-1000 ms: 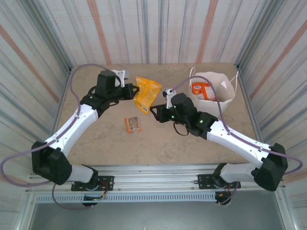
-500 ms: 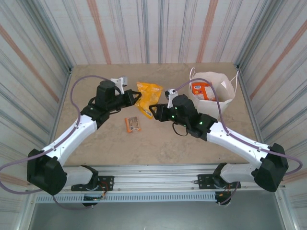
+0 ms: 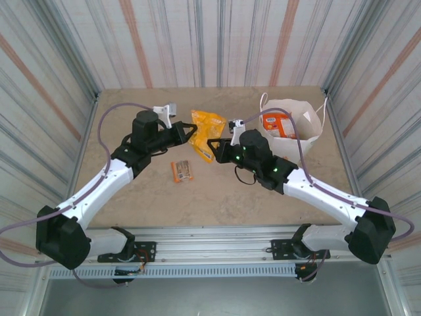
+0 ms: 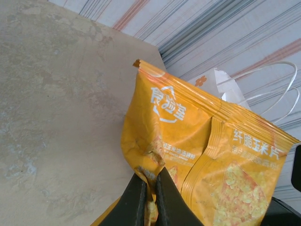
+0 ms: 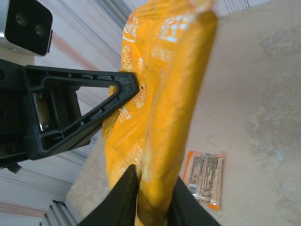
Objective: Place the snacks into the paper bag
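An orange-yellow snack packet [image 3: 205, 126] hangs above the table between both arms. My left gripper [image 3: 189, 134] is shut on its left edge; in the left wrist view the jaws [image 4: 149, 190] pinch a crumpled fold of the packet [image 4: 188, 136]. My right gripper [image 3: 214, 146] is closing on the packet's lower end, with its fingers [image 5: 153, 197] on either side of the packet [image 5: 162, 89]. A small orange bar [image 3: 182, 171] lies flat on the table [image 5: 204, 178]. The white paper bag [image 3: 296, 128] stands upright at the right, with an orange-red packet [image 3: 275, 123] inside.
Corrugated metal walls close in the table on three sides. The bag's cord handles [image 4: 277, 80] rise behind the held packet. My left gripper's black finger frame [image 5: 80, 113] sits close beside the right gripper.
The left gripper has carried the orange-yellow packet slightly right. The right gripper has moved up and is closing on its lower end.
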`<action>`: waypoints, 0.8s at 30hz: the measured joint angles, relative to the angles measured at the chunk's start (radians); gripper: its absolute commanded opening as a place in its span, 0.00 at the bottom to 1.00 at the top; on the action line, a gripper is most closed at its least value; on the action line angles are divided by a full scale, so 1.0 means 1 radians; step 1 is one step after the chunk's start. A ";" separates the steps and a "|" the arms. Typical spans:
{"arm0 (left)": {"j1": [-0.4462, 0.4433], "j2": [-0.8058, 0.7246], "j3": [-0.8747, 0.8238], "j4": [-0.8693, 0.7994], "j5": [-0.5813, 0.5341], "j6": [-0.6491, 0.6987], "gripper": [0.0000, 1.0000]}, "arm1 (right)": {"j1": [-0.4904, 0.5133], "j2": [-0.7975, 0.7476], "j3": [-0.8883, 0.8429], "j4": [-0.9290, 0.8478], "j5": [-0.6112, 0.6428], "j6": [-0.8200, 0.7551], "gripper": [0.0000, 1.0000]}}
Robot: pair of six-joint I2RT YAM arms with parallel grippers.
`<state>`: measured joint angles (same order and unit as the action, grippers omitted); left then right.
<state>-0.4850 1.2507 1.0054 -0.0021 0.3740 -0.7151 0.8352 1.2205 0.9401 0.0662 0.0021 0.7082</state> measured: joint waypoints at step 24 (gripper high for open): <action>-0.103 0.126 0.248 -0.105 -0.046 0.193 0.76 | -0.343 -0.294 0.240 -0.488 -0.064 -0.180 0.00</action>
<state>-0.5880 1.3769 1.2530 -0.1074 0.3283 -0.5224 0.4919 0.9260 1.1805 -0.4213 -0.0624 0.5285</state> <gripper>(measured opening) 0.750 0.098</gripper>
